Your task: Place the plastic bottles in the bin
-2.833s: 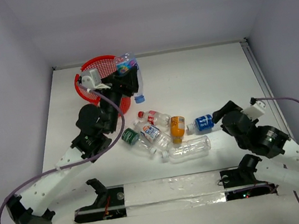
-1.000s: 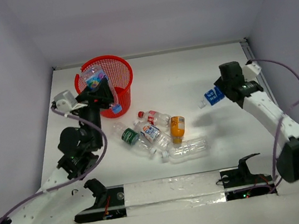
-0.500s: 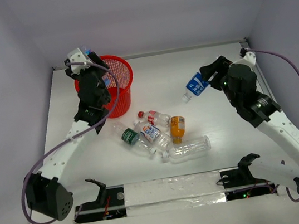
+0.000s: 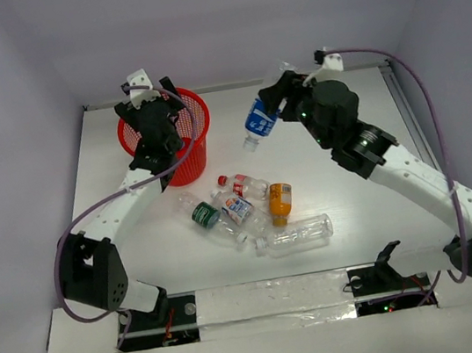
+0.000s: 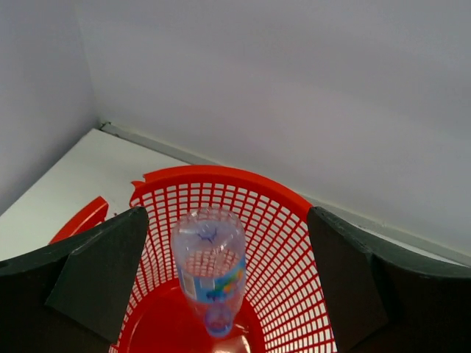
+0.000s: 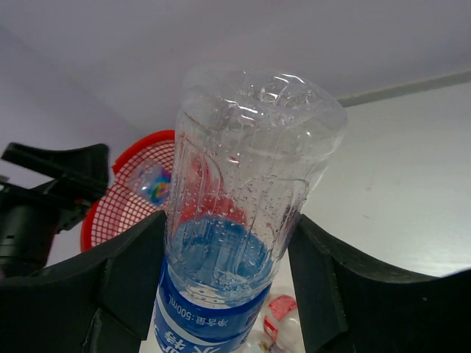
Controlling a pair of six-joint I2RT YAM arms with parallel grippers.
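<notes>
The red mesh bin (image 4: 192, 152) stands at the back left. My left gripper (image 4: 159, 117) hangs over it, open. In the left wrist view a clear bottle with a colourful label (image 5: 212, 272) sits cap down inside the bin (image 5: 221, 176), free of both fingers (image 5: 110, 272). My right gripper (image 4: 282, 98) is shut on a blue-labelled bottle (image 4: 258, 121), held tilted in the air to the right of the bin. That bottle (image 6: 235, 243) fills the right wrist view between the pads. Several more bottles (image 4: 259, 213) lie mid-table, among them an orange bottle (image 4: 281, 203).
The back wall runs just behind the bin. The left wall is close to the bin's left side. A long clear bottle (image 4: 296, 234) lies at the near side of the pile. The arm bases and a taped strip (image 4: 272, 300) line the near edge.
My left gripper has shifted right over the bin and opened, and its bottle has dropped in. The right arm has carried the blue-labelled bottle left and back toward the bin.
</notes>
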